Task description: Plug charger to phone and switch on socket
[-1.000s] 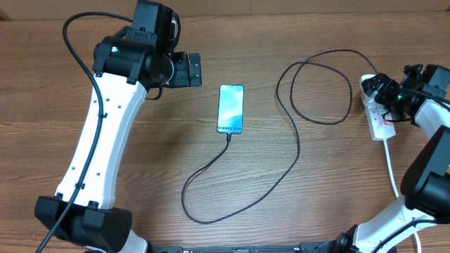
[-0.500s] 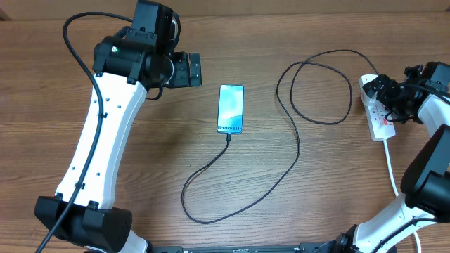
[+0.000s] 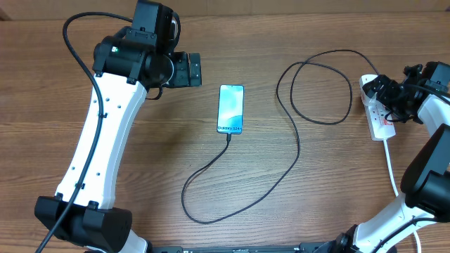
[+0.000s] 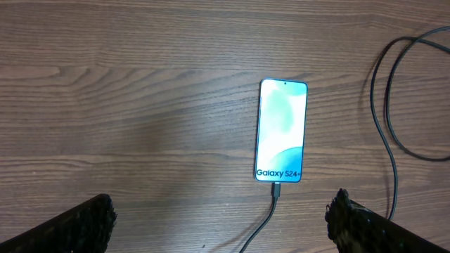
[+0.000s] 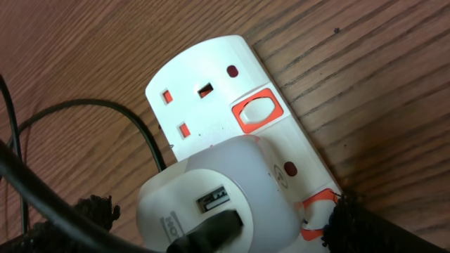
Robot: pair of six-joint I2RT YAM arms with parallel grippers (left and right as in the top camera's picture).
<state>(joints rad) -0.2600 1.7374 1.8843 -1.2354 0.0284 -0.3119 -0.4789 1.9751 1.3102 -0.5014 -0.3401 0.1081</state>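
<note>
Wood-grain tabletop all round, nothing else in the background.

From above: phone flat in the middle, screen lit. Charger already seated in its near short end, then looping right and far across to the socket at the right edge. Hanging just left of the phone and touching nothing, the left gripper. Parked right over the far end of the socket, the right gripper, with the white cord trailing off toward the near side.

Left wrist view: fingers spread wide, nothing between them, phone well clear of the tips. Looks finished on that side.

Right wrist view: fingers spread here too, straddling a white adapter plugged into the socket, black USB end pushed into it. Two red-rimmed rockers: an exposed switch beside the empty outlet, and a half-hidden switch tucked against the right-hand fingertip, next to the adapter.

Now the worrying part. Dead easy to hit the exposed switch and power only the empty outlet. Probably the half-hidden one for the charger, but can't say for sure. Can't tell whether either is on yet. Also easy to push off-centre and just skate that light strip across the wood instead of clicking it. And a fair chance of snagging the black lead on the way down, tugging the adapter loose or yanking the tip out of the phone.
</note>
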